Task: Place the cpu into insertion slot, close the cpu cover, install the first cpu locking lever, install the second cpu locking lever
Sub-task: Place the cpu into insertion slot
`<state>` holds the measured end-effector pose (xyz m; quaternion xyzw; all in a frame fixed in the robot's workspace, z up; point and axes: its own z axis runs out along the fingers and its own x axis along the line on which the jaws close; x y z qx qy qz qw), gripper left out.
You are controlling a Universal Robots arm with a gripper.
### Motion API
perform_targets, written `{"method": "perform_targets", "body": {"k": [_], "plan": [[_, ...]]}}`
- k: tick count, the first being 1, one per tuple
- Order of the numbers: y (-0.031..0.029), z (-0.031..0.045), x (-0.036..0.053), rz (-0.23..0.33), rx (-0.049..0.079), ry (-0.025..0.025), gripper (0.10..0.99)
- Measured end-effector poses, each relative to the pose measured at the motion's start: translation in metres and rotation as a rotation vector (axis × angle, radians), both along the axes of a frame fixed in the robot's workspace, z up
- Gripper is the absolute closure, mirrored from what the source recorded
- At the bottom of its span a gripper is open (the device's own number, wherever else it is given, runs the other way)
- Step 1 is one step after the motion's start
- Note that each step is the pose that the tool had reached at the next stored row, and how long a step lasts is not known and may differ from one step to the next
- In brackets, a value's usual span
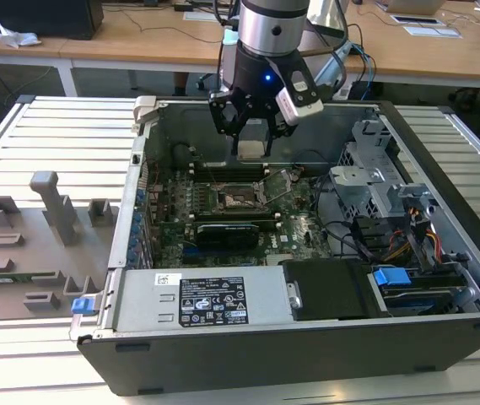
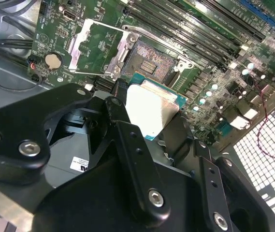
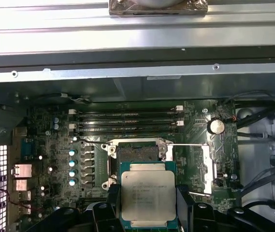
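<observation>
Clamped on the cpu (image 3: 148, 197) with the gripper (image 3: 148, 209), fingers (image 3: 114, 200) pinching two opposite edges. Leaves the metal top and the underside untouched and keeps the chip flat, top facing the wrist.

Hanging in the air above the motherboard (image 3: 50, 145), touching nothing but the fingers. From the exterior view, sitting above the insertion slot (image 1: 240, 200) and a little toward the case's (image 1: 223, 346) back wall. Well clear of the board in height, going by the gap under the chip.

In the first wrist view, covering part of the slot, with chip edges roughly parallel to the socket frame. Looks squared up on purpose, though the sideways offset is hard to call from these angles.

Slot empty, contact field bare in the second wrist view. Cover (image 3: 202, 166) swung open just beside the socket, out of the way so the opening is free from above. Locking levers thin but visible beside the socket.

Memory slots (image 3: 127, 121) just beyond the socket. Grey parts fixture (image 1: 37, 236) outside the case on the exterior view's left, well apart from the work.
</observation>
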<state>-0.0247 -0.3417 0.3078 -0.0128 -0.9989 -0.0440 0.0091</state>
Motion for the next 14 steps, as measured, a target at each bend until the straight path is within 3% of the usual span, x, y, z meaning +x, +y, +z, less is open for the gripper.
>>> {"method": "perform_targets", "body": {"k": [9, 12, 13, 14], "plan": [[0.0003, -0.0084, 0.0, 0.0, -0.006, 0.0, 0.545], [0.0015, -0.01, 0.0, 0.0, -0.027, 0.0, 0.545], [0.0031, -0.011, 0.0001, 0.0, -0.044, 0.0001, 0.545], [0.005, -0.0123, 0.0001, 0.0, -0.051, 0.0, 0.545]]}}
